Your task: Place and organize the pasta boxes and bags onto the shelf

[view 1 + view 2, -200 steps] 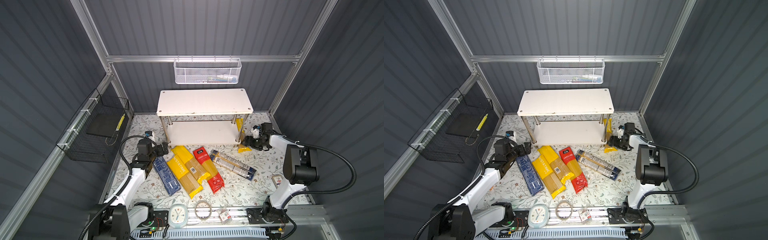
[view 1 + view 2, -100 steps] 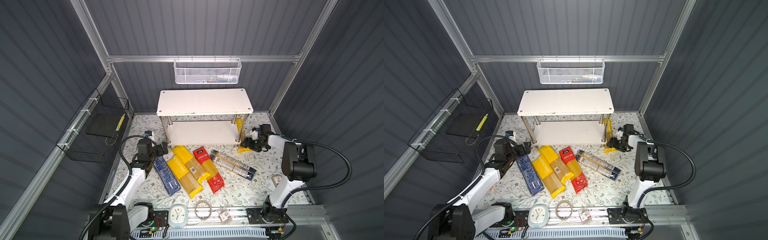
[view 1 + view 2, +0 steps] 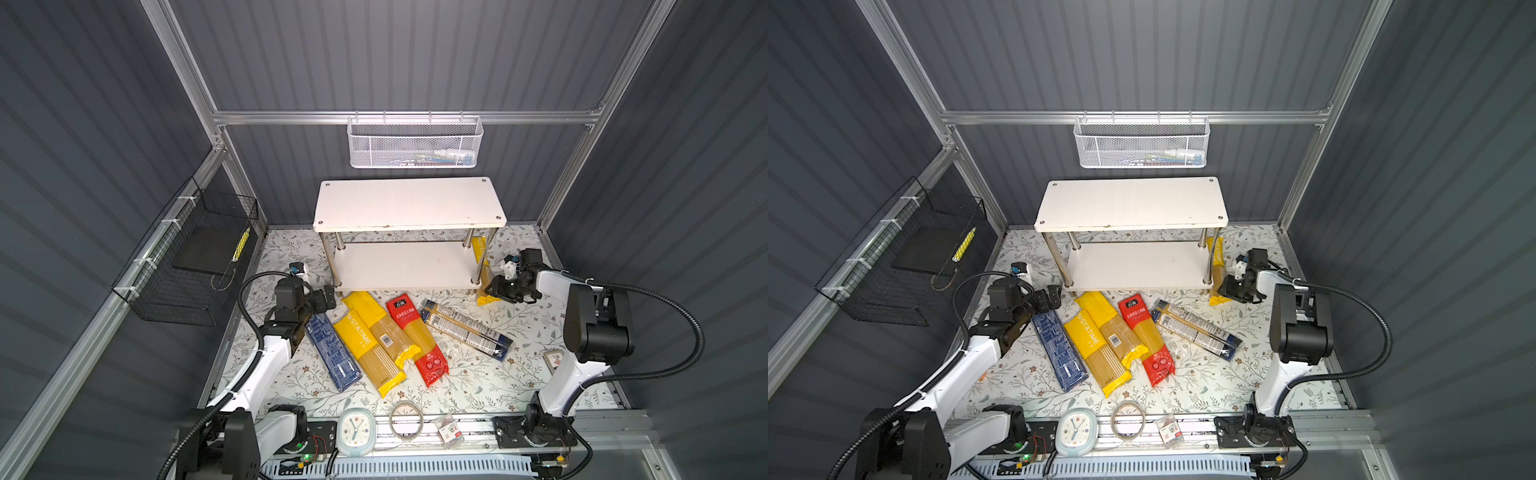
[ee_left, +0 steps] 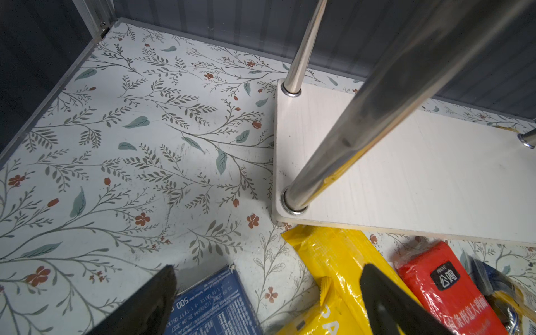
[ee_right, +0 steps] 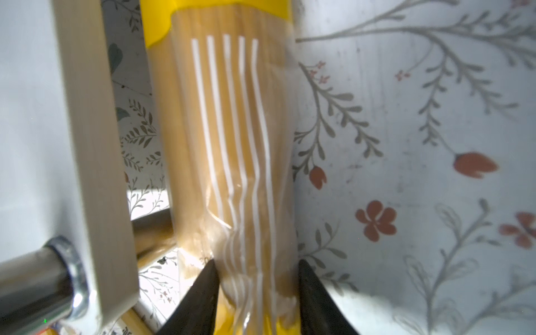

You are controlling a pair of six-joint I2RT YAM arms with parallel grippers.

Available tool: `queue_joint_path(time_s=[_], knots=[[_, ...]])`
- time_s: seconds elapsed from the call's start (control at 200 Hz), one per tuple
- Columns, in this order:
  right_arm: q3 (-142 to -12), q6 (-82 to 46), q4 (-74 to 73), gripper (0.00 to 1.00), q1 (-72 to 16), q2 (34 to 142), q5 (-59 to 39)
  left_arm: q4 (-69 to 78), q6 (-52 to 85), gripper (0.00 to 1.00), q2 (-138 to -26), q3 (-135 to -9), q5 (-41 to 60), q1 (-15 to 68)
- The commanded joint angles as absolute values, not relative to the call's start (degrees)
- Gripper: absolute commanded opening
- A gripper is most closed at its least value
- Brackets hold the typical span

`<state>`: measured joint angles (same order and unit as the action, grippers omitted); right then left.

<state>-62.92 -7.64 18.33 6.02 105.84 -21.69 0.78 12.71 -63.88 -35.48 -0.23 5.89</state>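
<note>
The right tool (image 5: 255, 272) is clamped on the lone yellow bag (image 5: 232, 130): in the right wrist view its two black fingertips (image 5: 207, 278) press against both sides of the bag, and the clear film is wrinkled between them. In both top views this bag (image 3: 482, 266) runs along the right end of the shelf (image 3: 409, 203), just beside its chrome legs, with its near end on the table (image 3: 478, 374). I cannot tell whether its far end is resting on the table or is raised. Compared with a second ago, the right tool (image 3: 492, 289) has closed further around the bag.

The left tool (image 4: 266, 278) has its jaws wide apart and holds nothing. It hangs near the shelf's front left leg, above the far ends of the dark-blue box (image 3: 332, 351) and the two yellow bags (image 3: 365, 345), and has not moved.

The other packs lie flat on the table in front of the shelf, as they did before. From left to right they are the dark-blue box, the two overlapping yellow bags, the red bag (image 3: 417, 338) and the clear bag (image 3: 465, 328) with dark-blue ends. Both shelf boards are bare.
</note>
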Motion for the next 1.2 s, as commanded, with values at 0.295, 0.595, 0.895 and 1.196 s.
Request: queue_joint_path(time_s=[0.295,0.595,0.895,1.196], knots=[[-57.43,-9.17,17.48,0.05,7.25,100.58,-20.08,-2.26,12.56,1.00,-63.09,-37.89,0.09,5.71],[-54.23,-10.47,19.28,0.00,7.76,92.39,-16.91,-2.61,13.55,1.00,-61.96,-38.07,1.47,5.71],[-56.19,-10.13,28.14,0.00,7.81,77.75,-11.44,-2.90,13.89,1.00,-61.02,-38.60,2.71,5.71],[-61.18,-10.37,36.02,0.00,7.68,64.52,-8.87,-3.34,13.93,1.00,-59.99,-38.92,3.41,5.72]])
